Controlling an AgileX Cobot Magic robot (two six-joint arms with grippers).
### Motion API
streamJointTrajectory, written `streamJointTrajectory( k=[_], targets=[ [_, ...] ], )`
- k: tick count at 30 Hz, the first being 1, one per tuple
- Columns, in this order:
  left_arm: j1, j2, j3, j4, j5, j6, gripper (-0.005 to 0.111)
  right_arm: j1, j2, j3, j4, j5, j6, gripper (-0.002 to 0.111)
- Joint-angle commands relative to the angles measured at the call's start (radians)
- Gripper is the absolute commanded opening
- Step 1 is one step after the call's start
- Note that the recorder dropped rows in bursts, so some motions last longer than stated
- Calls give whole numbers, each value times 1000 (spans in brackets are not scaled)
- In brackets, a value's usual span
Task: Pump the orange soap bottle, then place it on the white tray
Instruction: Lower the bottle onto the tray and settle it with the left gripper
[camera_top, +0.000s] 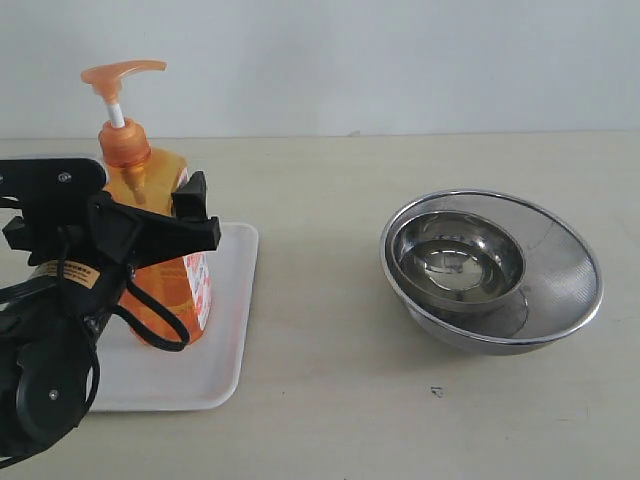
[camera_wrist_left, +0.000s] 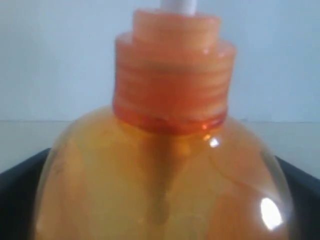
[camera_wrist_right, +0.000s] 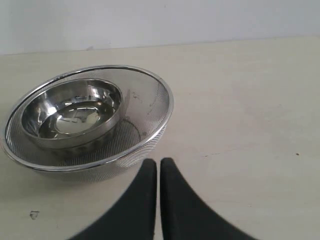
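Observation:
The orange soap bottle (camera_top: 150, 185) stands upright on the white tray (camera_top: 228, 330) at the left of the table, its pump head raised. My left gripper (camera_top: 197, 215) reaches in from the left with its black jaws set wide, one on each side of the bottle's body below the shoulder. In the left wrist view the bottle (camera_wrist_left: 165, 190) fills the space between the two dark fingers (camera_wrist_left: 20, 205); whether they press on it does not show. My right gripper (camera_wrist_right: 158, 162) is shut on nothing, held well above bare table beside the steel bowls. It is outside the exterior view.
Two nested round steel bowls (camera_top: 490, 265), the outer one a mesh strainer, sit on the right half of the table; in the right wrist view these bowls (camera_wrist_right: 85, 115) lie close ahead of the fingertips. A pale wall backs the table.

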Motion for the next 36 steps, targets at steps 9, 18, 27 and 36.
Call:
streamJointTrajectory(
  k=[9, 18, 27, 36],
  targets=[
    [3, -17, -4, 33, 10, 44, 97, -2, -4, 0, -2, -6, 0, 0],
    [3, -115, -4, 6, 191, 124, 97, -2, -4, 0, -2, -6, 0, 0],
    [3, -260, -4, 6, 434, 156, 97, -2, -4, 0, 0, -12, 0, 0],
    [3, -364, 21, -100, 447, 294, 97, -2, -4, 0, 0, -12, 0, 0]
  ],
)
